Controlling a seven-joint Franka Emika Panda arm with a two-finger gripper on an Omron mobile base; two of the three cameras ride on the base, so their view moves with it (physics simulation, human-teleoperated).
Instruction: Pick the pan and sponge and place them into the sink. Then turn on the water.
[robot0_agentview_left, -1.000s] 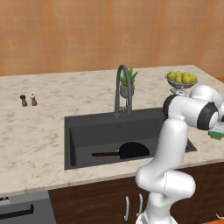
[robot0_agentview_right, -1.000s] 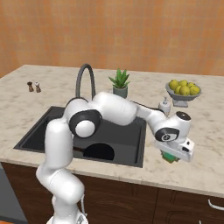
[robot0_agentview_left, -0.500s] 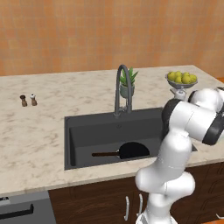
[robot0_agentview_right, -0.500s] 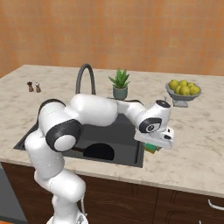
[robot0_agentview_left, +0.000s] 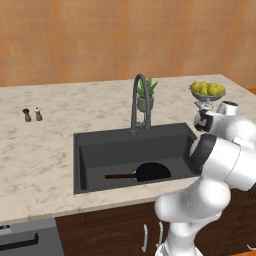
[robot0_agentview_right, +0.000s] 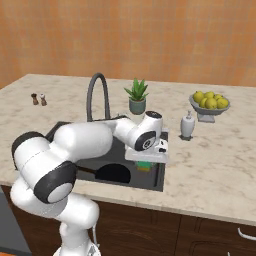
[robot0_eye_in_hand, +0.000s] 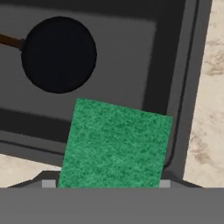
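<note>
The fingers (robot0_agentview_right: 145, 164) are clenched on the sponge (robot0_eye_in_hand: 114, 144), whose green face hangs just under the hand; in the right base view a bit of green and yellow shows below the hand (robot0_agentview_right: 144, 165). A second ago the arm was stretched out to the right over the desk (robot0_agentview_right: 210, 165) with the sponge in its grasp; since then it has swung back, so the sponge now hangs over the right-hand part of the sink (robot0_eye_in_hand: 131, 57), just inside its rim. Below and a little further in lies the pan (robot0_eye_in_hand: 59, 54), already on the sink floor with its thin handle pointing away; the left base view shows it (robot0_agentview_left: 152, 172) near the front wall. The first item therefore looks done, and the second seems almost delivered: what remains is to let the sponge drop, then reach for the faucet (robot0_agentview_left: 140, 102), from which no water runs yet.
</note>
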